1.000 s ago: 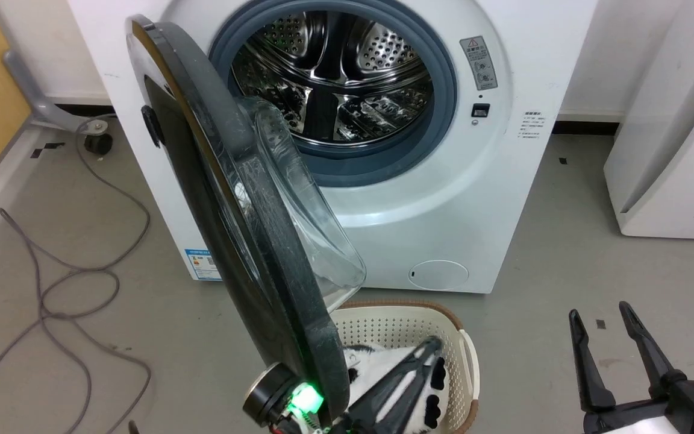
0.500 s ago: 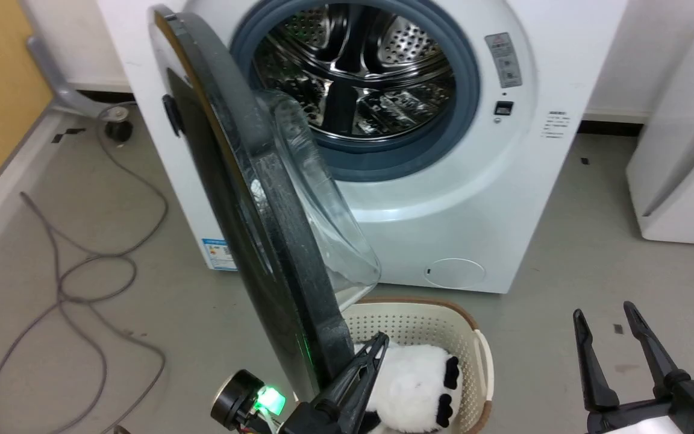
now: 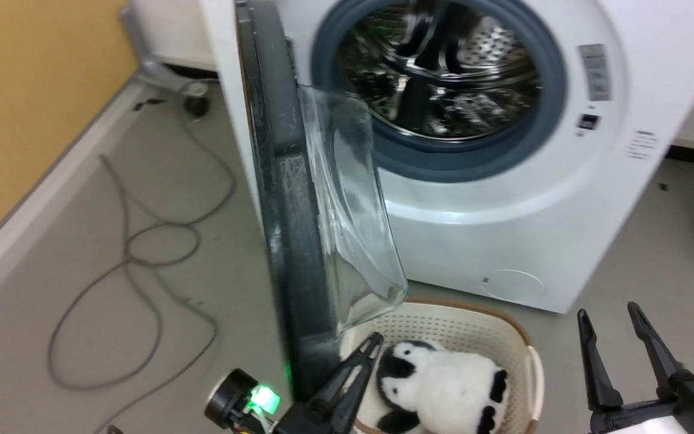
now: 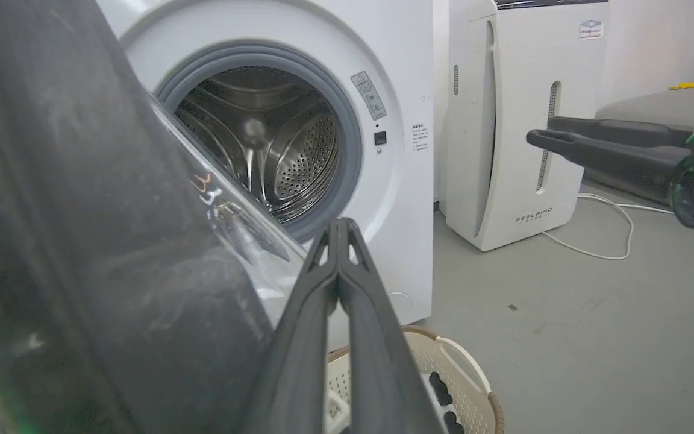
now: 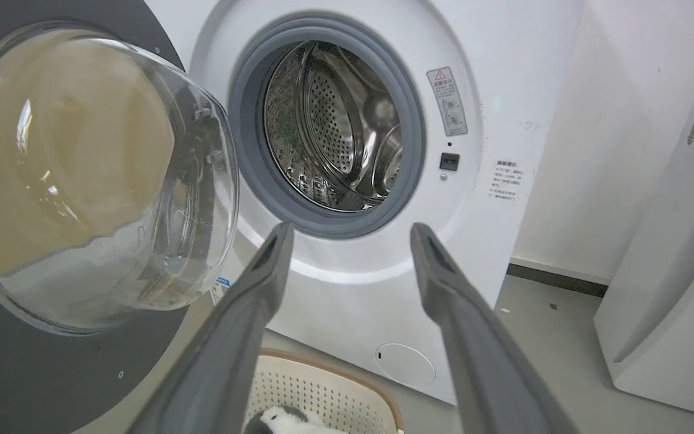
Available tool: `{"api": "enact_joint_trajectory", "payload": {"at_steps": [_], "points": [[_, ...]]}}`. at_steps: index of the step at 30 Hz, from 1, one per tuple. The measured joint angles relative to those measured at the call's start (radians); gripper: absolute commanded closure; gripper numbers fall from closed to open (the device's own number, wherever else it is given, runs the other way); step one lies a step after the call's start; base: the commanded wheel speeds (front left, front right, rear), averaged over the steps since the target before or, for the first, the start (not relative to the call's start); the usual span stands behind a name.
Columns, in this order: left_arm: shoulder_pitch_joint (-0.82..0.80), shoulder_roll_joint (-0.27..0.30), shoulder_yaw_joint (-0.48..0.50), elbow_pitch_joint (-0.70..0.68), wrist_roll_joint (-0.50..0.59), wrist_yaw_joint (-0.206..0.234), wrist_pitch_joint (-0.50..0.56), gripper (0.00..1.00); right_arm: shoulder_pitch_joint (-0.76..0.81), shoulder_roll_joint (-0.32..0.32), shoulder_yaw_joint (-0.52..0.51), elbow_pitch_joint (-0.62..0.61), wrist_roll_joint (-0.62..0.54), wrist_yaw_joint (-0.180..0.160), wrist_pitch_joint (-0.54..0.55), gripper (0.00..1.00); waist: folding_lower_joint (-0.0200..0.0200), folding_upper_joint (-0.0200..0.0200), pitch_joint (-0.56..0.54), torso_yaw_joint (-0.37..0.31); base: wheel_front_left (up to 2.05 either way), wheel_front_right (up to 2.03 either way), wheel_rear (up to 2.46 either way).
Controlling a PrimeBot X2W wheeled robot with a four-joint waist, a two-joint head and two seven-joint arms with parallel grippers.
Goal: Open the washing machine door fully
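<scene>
Beside the door's lower inner rim, my left claw (image 3: 372, 343) is pinched shut on nothing, a blunt pusher. The washing machine door (image 3: 281, 199) stands roughly square to the washing machine (image 3: 503, 241), so I judge it only part-way open. I should press on the black rim, not the glass bowl (image 3: 353, 211), and sweep leftward along the hinge's arc. My right claw (image 3: 607, 310) hangs wide open, empty. A laundry basket (image 3: 443, 325) holding a plush penguin (image 3: 437, 380) sits below, and a cable (image 3: 142, 241) lies looped to the left, which may snag my wheels.

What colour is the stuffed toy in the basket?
The stuffed toy in the basket is white with black head and paws. The head view shows it best.
</scene>
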Motion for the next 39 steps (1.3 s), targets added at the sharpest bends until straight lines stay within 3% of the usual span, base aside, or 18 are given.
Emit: {"api": "enact_joint_trajectory", "payload": {"at_steps": [11,20,32,34,39], "points": [[0.005,0.04,0.05,-0.017,-0.005,0.022,0.001,1.0,-0.001,0.001,-0.02,0.002,0.003,0.0,0.0,0.0,0.0,0.0,0.019,0.142,0.0,0.0,0.0],[0.017,0.069,0.129,-0.03,-0.025,0.066,0.001,1.0,-0.007,0.001,-0.03,0.001,0.004,0.0,0.0,0.0,0.0001,0.0,0.053,0.223,0.0,0.0,0.0],[0.016,0.108,0.331,-0.007,-0.104,0.126,0.001,1.0,-0.023,0.001,-0.028,-0.004,-0.017,0.0,0.0,0.0,0.0001,0.0,0.113,0.239,0.0,0.0,0.0],[0.005,0.119,0.41,0.029,-0.142,0.136,0.001,1.0,-0.032,0.001,-0.033,-0.005,-0.03,0.0,0.0,0.0,0.0001,0.0,0.137,0.233,0.0,0.0,0.0],[-0.034,0.119,0.483,0.081,-0.175,0.142,0.001,1.0,-0.045,0.001,-0.034,-0.006,-0.039,0.0,0.0,0.0,0.0001,0.0,0.162,0.226,0.0,0.0,0.0]]}}
